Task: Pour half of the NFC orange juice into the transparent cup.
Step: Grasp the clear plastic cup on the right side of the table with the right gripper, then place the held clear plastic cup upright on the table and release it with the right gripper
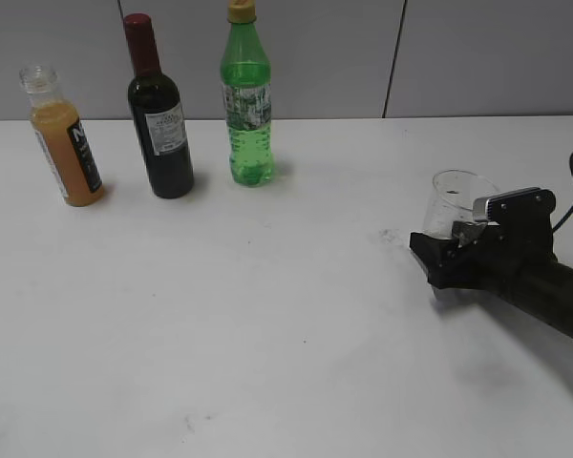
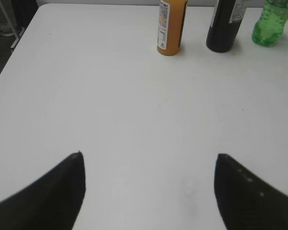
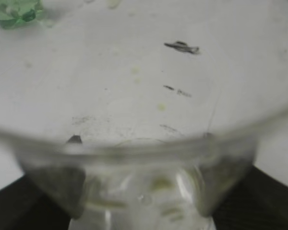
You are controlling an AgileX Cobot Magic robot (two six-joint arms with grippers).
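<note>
Right gripper (image 1: 456, 240): low over the table near its right edge, black jaws on either side of the transparent cup; cannot tell whether they press the wall or stand just clear of it.
Transparent cup (image 1: 456, 203): upright near the right edge, between the right jaws; seen from the right wrist (image 3: 134, 158) as a blurred clear rim filling the lower picture, dark jaws at both sides.
Left gripper (image 2: 149, 191): jaws spread wide, nothing between them, above bare table (image 2: 110, 96).
NFC orange juice (image 1: 63, 139): at the far left of the table's back edge, capless, leaning slightly, touched by nothing.
Dark wine bottle (image 1: 158, 114): just right of the juice, upright, red cap on.
Green soda bottle (image 1: 246, 100): right of the wine bottle, upright, yellow cap on.
Table marks: dark scuffs near the cup.
</note>
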